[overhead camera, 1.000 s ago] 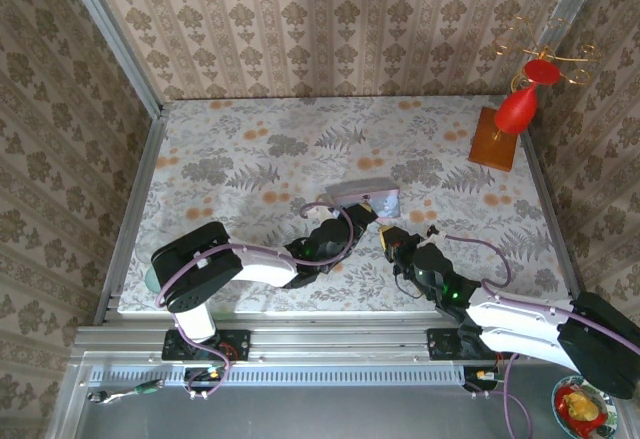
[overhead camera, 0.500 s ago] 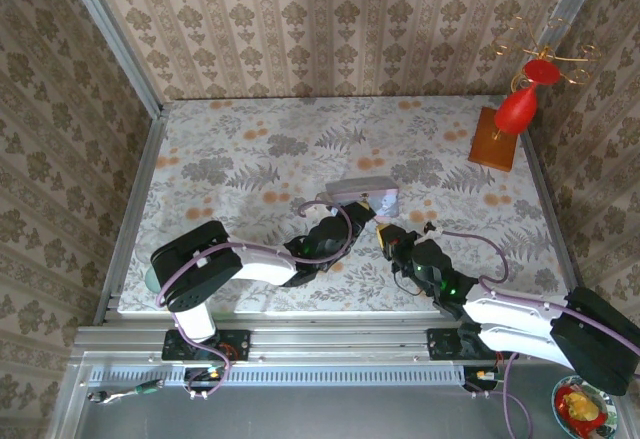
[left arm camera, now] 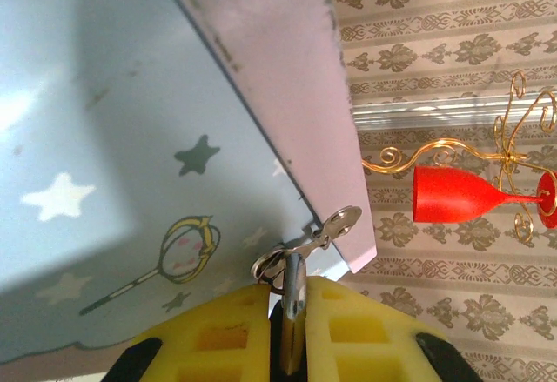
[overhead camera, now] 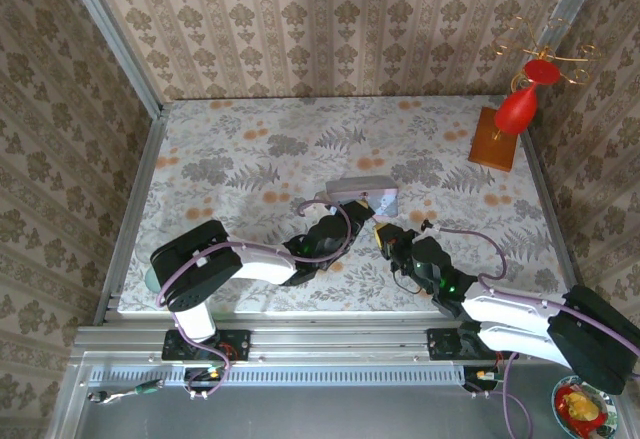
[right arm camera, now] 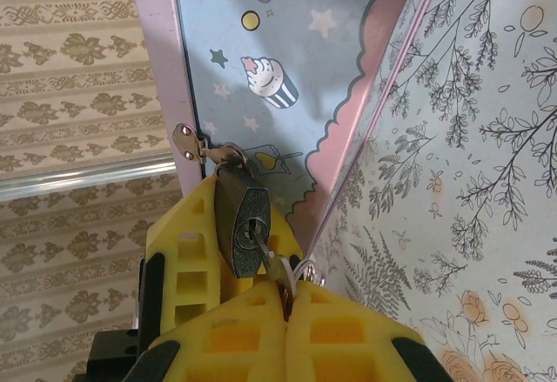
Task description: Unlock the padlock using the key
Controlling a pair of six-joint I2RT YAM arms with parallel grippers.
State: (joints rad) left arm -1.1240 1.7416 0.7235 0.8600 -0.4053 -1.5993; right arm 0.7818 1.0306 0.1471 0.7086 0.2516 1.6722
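The tiny dark padlock [right arm camera: 246, 225] hangs by its shackle from the metal hasp [right arm camera: 187, 141] of the pale blue tin [right arm camera: 287, 34]. A silver key [right arm camera: 277, 269] sits in its keyhole, and my right gripper [right arm camera: 285, 291] is shut on the key's head. My left gripper [left arm camera: 291, 291] is shut on the padlock [left arm camera: 293, 308], seen edge-on between its yellow fingers [left arm camera: 226, 330]. In the top view both grippers meet at the tin's [overhead camera: 360, 192] near side, the left gripper [overhead camera: 358, 221] from the left and the right gripper [overhead camera: 386, 236] from the right.
A red ornament [overhead camera: 522, 107] on a gold wire stand with a wooden base [overhead camera: 494, 140] stands at the back right. Patterned walls close in the floral table [overhead camera: 250, 159] on three sides. The tin's lid is tilted up off the table.
The tin has shifted slightly away and to the left. My right gripper has crept a little forward with the key. Both grippers keep their hold.
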